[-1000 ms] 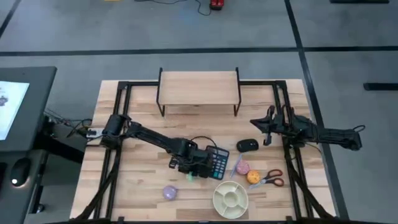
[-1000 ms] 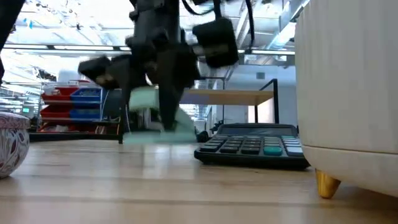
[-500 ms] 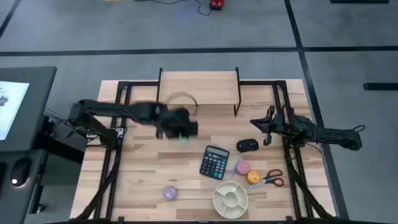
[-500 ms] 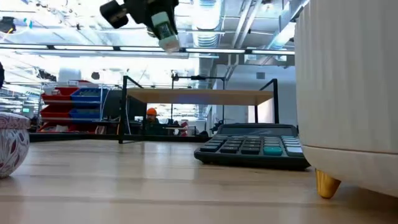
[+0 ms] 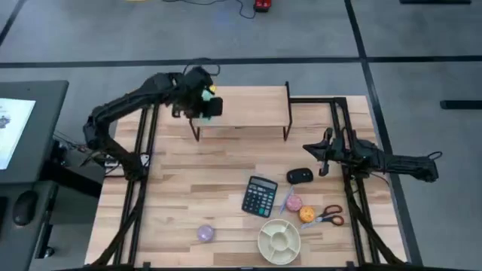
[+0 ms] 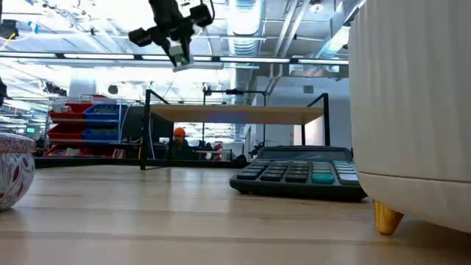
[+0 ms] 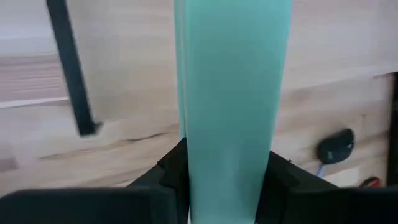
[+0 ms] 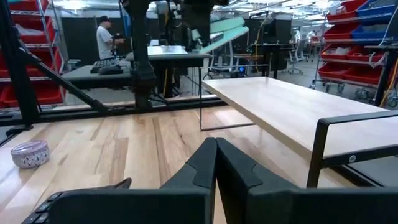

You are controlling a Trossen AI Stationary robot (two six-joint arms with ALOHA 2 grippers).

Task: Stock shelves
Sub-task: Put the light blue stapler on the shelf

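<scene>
The left gripper (image 5: 205,100) is raised above the left end of the small riser shelf with a light-wood plank top and thin black metal legs (image 5: 241,105), which stands at the far middle of the large light-wood table with black frame rails (image 5: 188,196). Its fingers are clamped on a flat mint-green rectangular object (image 7: 233,99); in the left wrist view this object stands upright between the two dark fingers, with the shelf top below it. In the low view the gripper hangs clearly higher than the shelf top, not touching it.

The right gripper (image 5: 324,154) waits on the right side of the table, and its fingers are closed together with nothing between them.

On the near part of the table lie a black calculator with a teal key (image 5: 259,196), a black computer mouse (image 5: 300,176) just to its right, a pair of orange-handled scissors (image 5: 327,217), a small orange round object (image 5: 306,214), a pink round object (image 5: 293,203), a cream round divided dish (image 5: 279,240) and a small purple patterned bowl (image 5: 205,232) at the near left.

In the right wrist view a person (image 8: 104,38) stands in the room behind the table.
</scene>
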